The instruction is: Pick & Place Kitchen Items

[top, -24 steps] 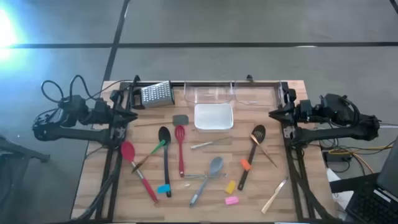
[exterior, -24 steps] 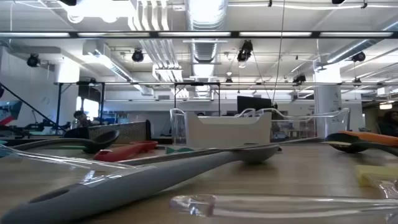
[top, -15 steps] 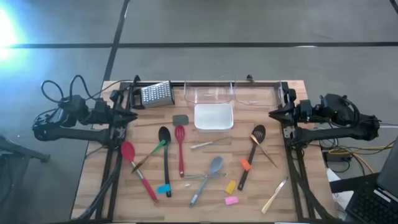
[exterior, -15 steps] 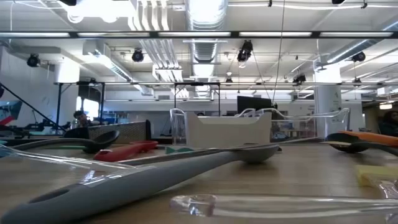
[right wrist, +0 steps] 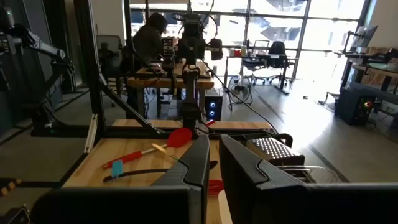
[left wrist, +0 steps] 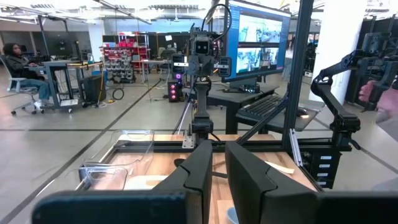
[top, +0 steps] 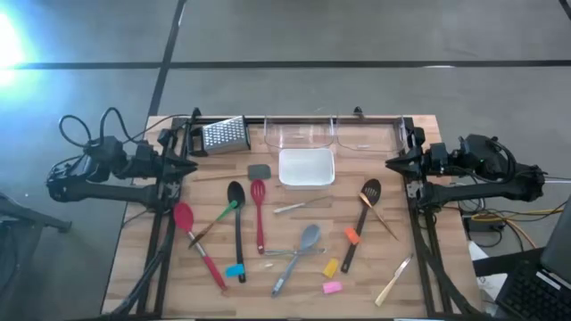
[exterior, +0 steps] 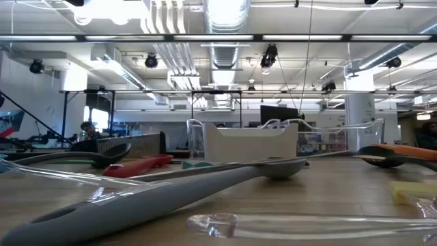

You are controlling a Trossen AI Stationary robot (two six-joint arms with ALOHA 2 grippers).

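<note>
High view: left gripper [top: 185,167] parked at table's left edge, right gripper [top: 393,164] at right edge, both nearly clenched with a thin gap, holding nothing. Utensils lie scattered mid-table: grey spoon [top: 302,248], red spatula [top: 259,210], slotted black spoon [top: 363,212], near the white tray [top: 306,167].

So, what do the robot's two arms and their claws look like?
Both arms are black and slim, built of jointed segments with bulkier housings. Black cables loop over the left arm; the right arm has cabling too. Each claw, left claw and right claw, has two flat, dark, blade-like fingers.
</note>
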